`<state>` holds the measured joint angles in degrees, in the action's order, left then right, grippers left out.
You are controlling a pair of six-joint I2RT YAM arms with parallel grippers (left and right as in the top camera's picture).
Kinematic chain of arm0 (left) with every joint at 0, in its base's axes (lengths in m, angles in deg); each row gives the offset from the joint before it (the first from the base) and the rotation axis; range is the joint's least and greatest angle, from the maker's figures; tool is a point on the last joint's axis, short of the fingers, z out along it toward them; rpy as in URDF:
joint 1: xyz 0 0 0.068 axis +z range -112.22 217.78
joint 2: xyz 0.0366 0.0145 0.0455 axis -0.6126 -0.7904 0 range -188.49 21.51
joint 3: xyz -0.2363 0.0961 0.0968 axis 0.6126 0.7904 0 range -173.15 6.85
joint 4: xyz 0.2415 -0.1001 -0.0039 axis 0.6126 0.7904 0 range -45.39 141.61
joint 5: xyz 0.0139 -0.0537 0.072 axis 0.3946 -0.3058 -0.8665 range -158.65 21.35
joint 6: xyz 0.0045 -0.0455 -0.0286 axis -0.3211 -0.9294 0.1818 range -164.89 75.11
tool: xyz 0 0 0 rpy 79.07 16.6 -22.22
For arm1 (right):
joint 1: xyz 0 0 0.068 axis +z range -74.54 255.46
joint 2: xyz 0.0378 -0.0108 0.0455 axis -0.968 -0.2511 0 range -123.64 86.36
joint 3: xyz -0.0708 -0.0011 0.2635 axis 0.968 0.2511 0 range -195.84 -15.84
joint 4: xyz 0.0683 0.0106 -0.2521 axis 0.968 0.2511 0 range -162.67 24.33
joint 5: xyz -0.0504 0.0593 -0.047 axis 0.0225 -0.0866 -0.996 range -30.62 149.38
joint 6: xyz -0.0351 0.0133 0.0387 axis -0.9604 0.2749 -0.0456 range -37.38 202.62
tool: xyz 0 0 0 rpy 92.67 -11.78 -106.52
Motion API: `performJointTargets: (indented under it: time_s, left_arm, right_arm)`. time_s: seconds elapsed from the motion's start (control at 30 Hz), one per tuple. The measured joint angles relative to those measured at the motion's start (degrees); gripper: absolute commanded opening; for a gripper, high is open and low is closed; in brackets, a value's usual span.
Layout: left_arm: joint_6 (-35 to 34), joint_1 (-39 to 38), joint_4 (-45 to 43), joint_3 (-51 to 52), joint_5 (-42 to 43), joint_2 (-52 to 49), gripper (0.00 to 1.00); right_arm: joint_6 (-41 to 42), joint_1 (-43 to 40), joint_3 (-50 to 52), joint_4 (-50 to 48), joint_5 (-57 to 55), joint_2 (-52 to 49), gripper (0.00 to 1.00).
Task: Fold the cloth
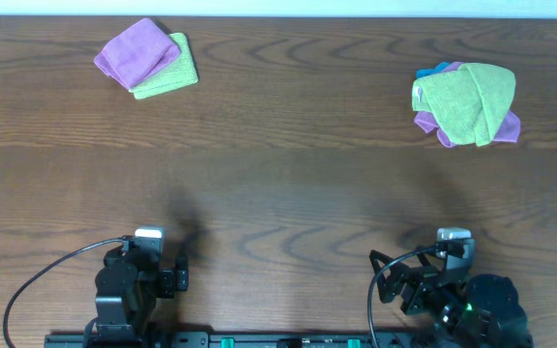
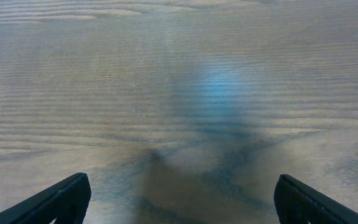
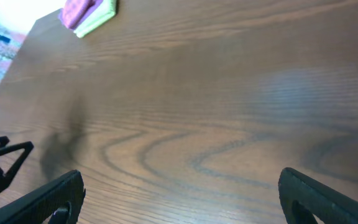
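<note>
**Q:** Where is the cloth from where you sit?

**A:** I see the cloth [image 1: 133,50] far ahead of my left gripper [image 2: 182,186] and a little to its left. It lies folded on top of a folded green towel [image 1: 174,73], well apart from both hands.

**Q:** How do the hands stand?

**A:** My left gripper has its fingers spread wide with nothing between them, only the bare table [image 2: 179,74] below. My right gripper [image 3: 180,180] is the same, wide and empty. From its wrist camera the cloth sits far ahead and off to its left, near the table's far edge.

**Q:** Is anything else out there?

**A:** On the overhead view I see a bunched heap [image 1: 467,101] of green, purple and blue cloths far in front of the right gripper.
</note>
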<state>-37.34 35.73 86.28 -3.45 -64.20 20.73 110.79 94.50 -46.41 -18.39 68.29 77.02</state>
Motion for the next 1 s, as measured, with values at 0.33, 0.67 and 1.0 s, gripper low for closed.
performJointTargets:
  time_s: [0.33, 0.67, 1.0]
  left_arm:
    - [0.0, 0.0, 0.0, 0.0, 0.0, 0.0, 0.95]
    - [0.0, 0.0, 0.0, 0.0, 0.0, 0.0, 0.95]
    - [0.0, 0.0, 0.0, 0.0, 0.0, 0.0, 0.95]
  right_arm:
    - [-7.3, -10.5, 3.9, -6.7, -9.3, 0.0, 0.99]
    - [-17.7, -15.6, 13.8, -11.6, -9.8, 4.6, 0.99]
    - [-23.6, -18.9, 18.5, -11.6, -7.5, 8.0, 0.99]
